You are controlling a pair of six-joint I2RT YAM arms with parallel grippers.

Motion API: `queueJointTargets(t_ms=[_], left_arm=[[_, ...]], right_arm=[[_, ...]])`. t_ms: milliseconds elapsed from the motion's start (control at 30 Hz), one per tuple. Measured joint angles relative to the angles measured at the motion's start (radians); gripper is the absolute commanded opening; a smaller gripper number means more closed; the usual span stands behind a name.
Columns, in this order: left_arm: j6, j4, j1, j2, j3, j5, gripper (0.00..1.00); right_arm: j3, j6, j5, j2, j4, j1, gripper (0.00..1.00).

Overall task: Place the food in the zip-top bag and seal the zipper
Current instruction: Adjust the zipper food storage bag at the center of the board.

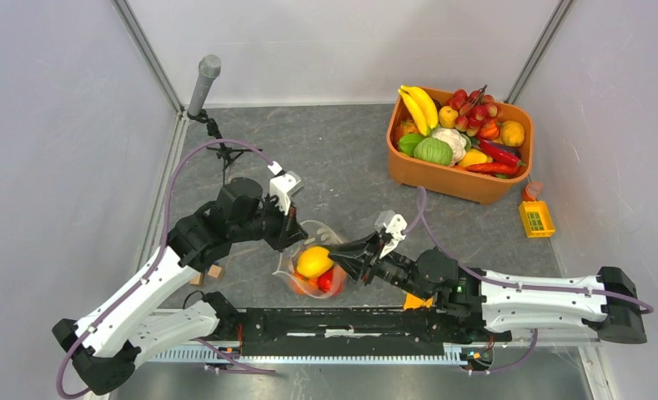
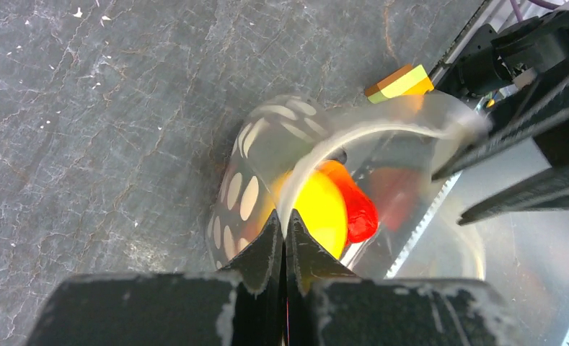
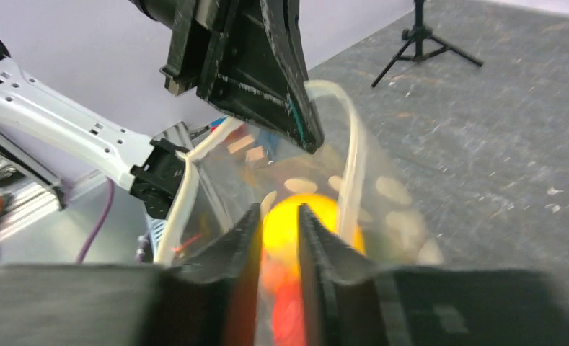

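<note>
The zip-top bag (image 1: 296, 268), clear with white dots, stands in front of the arm bases with a yellow food piece (image 1: 313, 261) and a red one (image 1: 327, 280) inside. My left gripper (image 1: 294, 242) is shut on the white zipper strip (image 2: 353, 137) at the mouth's left end (image 2: 286, 220). My right gripper (image 1: 342, 252) is at the mouth's right side. In the right wrist view its jaws (image 3: 280, 213) stand a narrow gap apart, with the yellow food (image 3: 281, 231) showing behind them. The left gripper's fingers (image 3: 267, 79) hold the strip (image 3: 353, 158) just beyond.
An orange tub (image 1: 442, 179) full of toy fruits and vegetables stands at the back right. A small yellow crate (image 1: 536, 218) lies right of it. A grey-topped tripod (image 1: 204, 79) stands at the back left. A small block (image 1: 215, 272) lies by the left arm.
</note>
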Motion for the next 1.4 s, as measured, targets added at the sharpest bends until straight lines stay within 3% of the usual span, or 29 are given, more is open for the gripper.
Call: queueJointTargets(t_ms=[100,200,433,533,700,800,1067,1200,1333,1400], left_arm=[[0.012,0.000,0.000,0.007,0.000,0.016,0.02],[0.029,0.008,0.000,0.025,0.000,0.023,0.02],[0.066,0.019,0.000,0.063,0.018,0.015,0.02],[0.083,0.016,0.000,0.072,0.042,-0.002,0.02],[0.084,0.023,0.000,0.075,0.044,-0.040,0.02],[0.084,0.032,0.000,0.079,0.043,-0.066,0.02],[0.083,0.057,0.000,0.086,0.039,-0.109,0.02],[0.082,0.064,0.000,0.088,0.034,-0.112,0.02],[0.082,0.086,0.000,0.087,0.010,-0.110,0.02],[0.082,0.092,0.000,0.084,-0.005,-0.107,0.02]], right_arm=[[0.048,-0.056,0.000,-0.003,-0.049,0.000,0.56],[0.063,-0.137,0.022,-0.046,-0.097,0.000,0.65],[0.082,-0.364,0.148,-0.188,-0.219,-0.045,0.64],[0.108,-0.402,0.148,-0.188,-0.271,-0.215,0.65],[0.114,-0.354,-0.162,-0.122,-0.359,-0.776,0.72],[0.086,-0.324,-0.344,-0.091,-0.356,-0.924,0.74],[-0.206,-0.317,-0.824,-0.301,-0.113,-0.937,0.78],[-0.402,-0.295,-0.958,-0.355,0.195,-0.927,0.81],[-0.478,-0.206,-1.064,-0.231,0.547,-0.886,0.77],[-0.475,-0.208,-1.082,-0.154,0.643,-0.840,0.80]])
